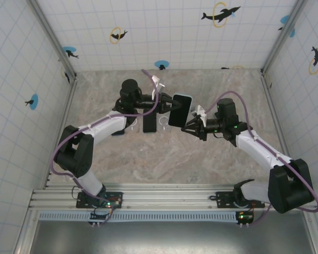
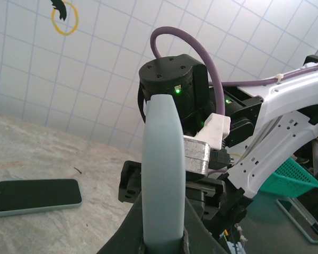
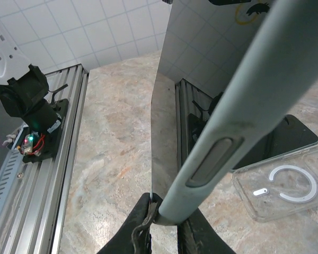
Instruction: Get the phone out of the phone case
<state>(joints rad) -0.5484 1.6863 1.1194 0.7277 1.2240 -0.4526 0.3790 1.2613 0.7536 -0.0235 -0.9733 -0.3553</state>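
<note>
The left claw and right claw clamp the cased phone aloft, with a clear case and seemingly another phone lying on the counter.

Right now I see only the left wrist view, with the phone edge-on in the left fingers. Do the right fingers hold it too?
Observer: Yes, the right fingers pinch the phone at its near end, opposite the left fingers.
Operator: Which way does its screen face?
Observer: Up, toward the top camera.
Operator: What else lies nearby?
Observer: A clear case with a white ring, flat beside a second phone.
</note>
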